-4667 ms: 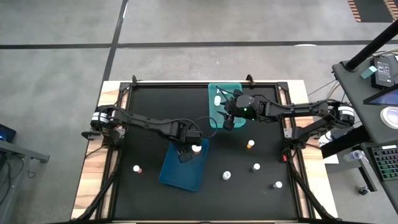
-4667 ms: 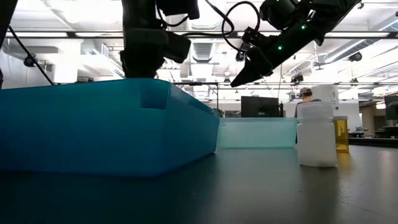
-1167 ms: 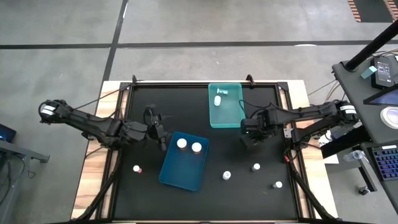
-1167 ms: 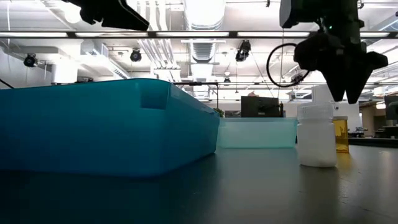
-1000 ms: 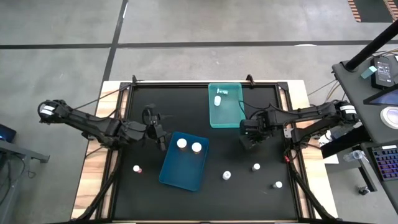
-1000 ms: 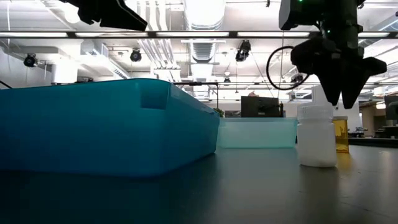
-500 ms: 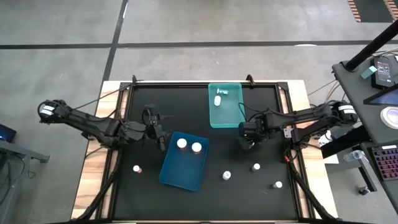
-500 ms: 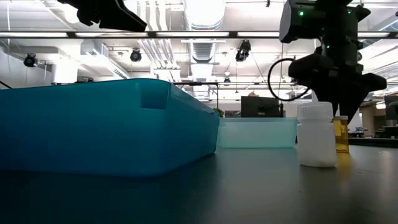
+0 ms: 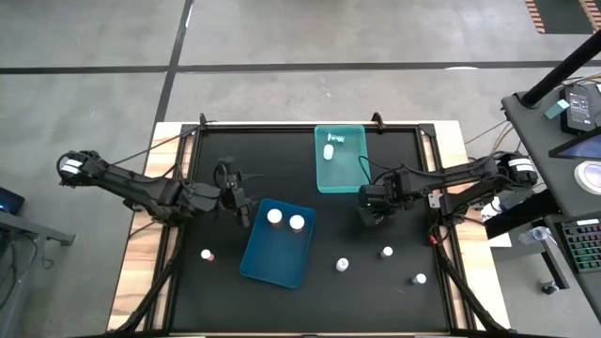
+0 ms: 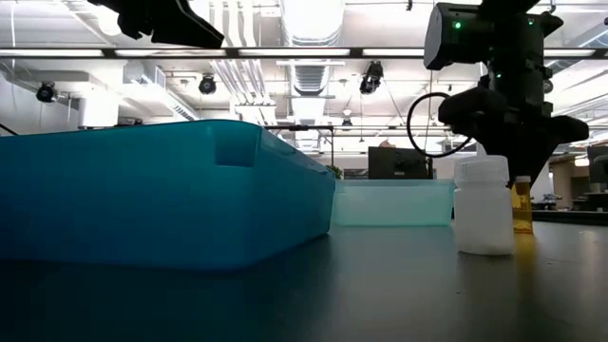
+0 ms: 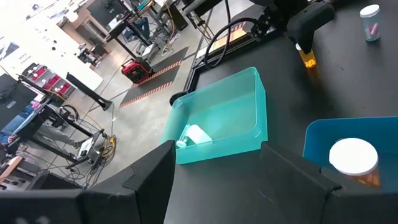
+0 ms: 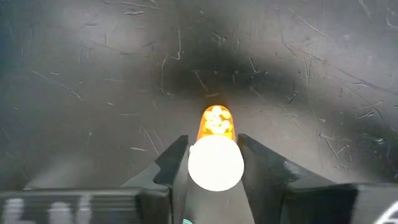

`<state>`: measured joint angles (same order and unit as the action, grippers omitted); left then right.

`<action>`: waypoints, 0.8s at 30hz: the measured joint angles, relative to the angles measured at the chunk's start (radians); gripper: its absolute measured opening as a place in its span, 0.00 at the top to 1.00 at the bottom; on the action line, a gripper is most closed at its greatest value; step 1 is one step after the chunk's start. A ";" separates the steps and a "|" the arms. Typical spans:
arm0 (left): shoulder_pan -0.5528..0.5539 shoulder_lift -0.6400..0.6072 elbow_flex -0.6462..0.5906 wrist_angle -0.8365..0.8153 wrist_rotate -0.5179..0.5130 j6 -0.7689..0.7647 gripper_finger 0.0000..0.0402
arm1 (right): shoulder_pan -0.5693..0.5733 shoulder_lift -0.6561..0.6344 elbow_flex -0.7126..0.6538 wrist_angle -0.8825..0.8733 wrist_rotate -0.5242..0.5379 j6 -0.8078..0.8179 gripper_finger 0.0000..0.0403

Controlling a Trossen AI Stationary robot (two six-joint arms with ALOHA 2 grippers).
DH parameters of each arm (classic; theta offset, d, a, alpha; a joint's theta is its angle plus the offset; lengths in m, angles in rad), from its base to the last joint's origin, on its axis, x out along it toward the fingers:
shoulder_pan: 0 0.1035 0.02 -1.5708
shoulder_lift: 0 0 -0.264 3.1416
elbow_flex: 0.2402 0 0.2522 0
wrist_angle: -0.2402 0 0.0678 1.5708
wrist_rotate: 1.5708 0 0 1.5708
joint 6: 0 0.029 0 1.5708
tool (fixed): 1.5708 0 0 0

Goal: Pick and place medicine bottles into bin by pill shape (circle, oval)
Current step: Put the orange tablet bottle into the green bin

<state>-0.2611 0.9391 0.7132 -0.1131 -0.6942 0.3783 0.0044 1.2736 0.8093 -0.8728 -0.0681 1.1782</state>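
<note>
My right gripper (image 12: 214,149) is open and points down over a small amber bottle (image 12: 216,123) that stands upright on its base on the black table, right of the teal bin (image 9: 339,174). Its fingers stand on either side of the bottle's white cap (image 12: 216,165). In the high view the gripper (image 9: 369,214) hides this bottle. In the low view the bottle's body (image 10: 522,209) shows below the fingers. My left gripper (image 11: 214,180) is open and empty above the table, left of the blue bin (image 9: 272,258). My right gripper's fingers (image 12: 177,158) flank the white cap from above, very close to its two sides. I cannot tell whether they touch it. The bottle stands upright on the table.
The blue bin holds two white-capped bottles (image 9: 274,216) (image 9: 297,222). The teal bin holds a white bottle (image 9: 328,150) lying on its side. More bottles stand on the table, among them three to the right (image 9: 343,265) (image 9: 386,252) (image 9: 420,278) and one to the left (image 9: 207,254).
My right gripper has come down over the amber bottle and drifted a little toward the table's left edge; its fingers now reach the bottle's cap. The bottle has stayed where it was.
</note>
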 joint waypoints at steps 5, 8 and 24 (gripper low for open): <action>0.000 -0.001 0.000 0.001 0.000 -0.001 0.45 | 0.000 -0.001 0.013 -0.004 -0.008 -0.011 0.75; 0.000 -0.001 0.000 0.001 -0.001 -0.005 0.45 | 0.000 -0.002 0.042 -0.022 -0.008 -0.025 0.73; 0.000 -0.008 0.000 0.000 0.000 -0.002 0.45 | -0.088 -0.002 0.504 -0.321 0.073 -0.183 0.73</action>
<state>-0.2611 0.9310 0.7132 -0.1135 -0.6945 0.3760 -0.0834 1.2720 1.3135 -1.1940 0.0050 0.9951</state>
